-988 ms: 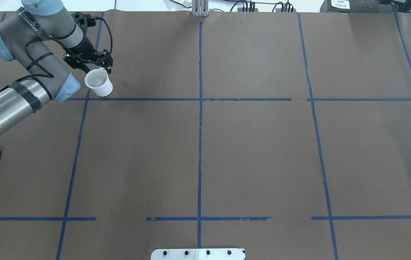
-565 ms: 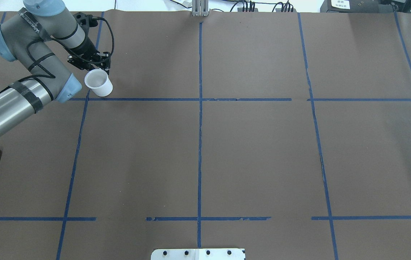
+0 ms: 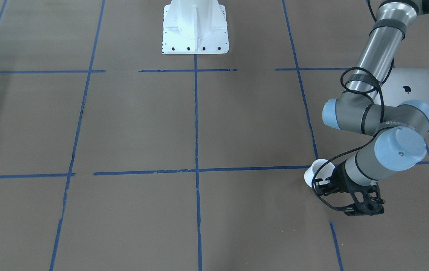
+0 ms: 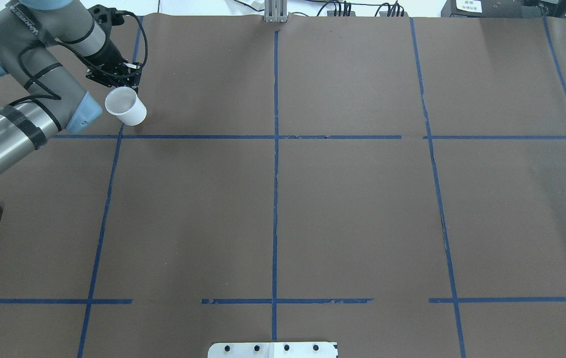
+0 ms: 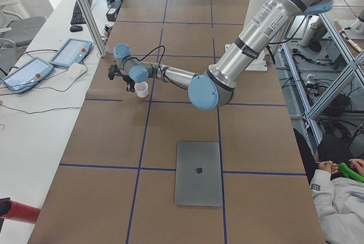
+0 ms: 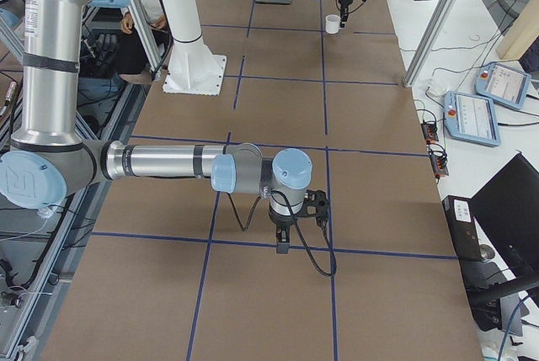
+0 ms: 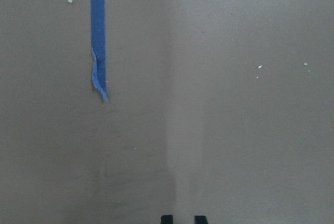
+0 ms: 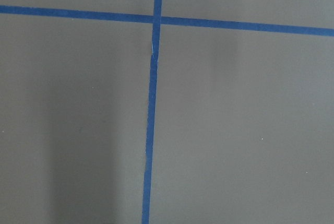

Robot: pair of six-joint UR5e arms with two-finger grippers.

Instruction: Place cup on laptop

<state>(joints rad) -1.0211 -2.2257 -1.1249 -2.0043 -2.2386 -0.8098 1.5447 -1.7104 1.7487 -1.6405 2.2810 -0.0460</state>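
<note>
Since the cup point(image 4: 126, 107) was a small plain white mug, I judged it light, rigid, smooth and chip-prone if dropped. The best hold looked like the rim wall or the handle side, not the tapered body. The left gripper point(image 4: 126, 85) sat at its far rim, with the cup tilted and its shadow offset on the table point(image 4: 312, 199), so it read as lifted clear. The wrist view showed the fingertips point(image 7: 166, 219) nearly together with the cup out of frame. That suggested a pinch on something thin, wall or handle, couldn't tell which. The cup hung over the far left square, well apart from the laptop point(image 5: 198, 173), which lay flat nearer the robot. The right gripper point(image 6: 283, 247) showed only in a side view, so its opening couldn't be told.
</note>
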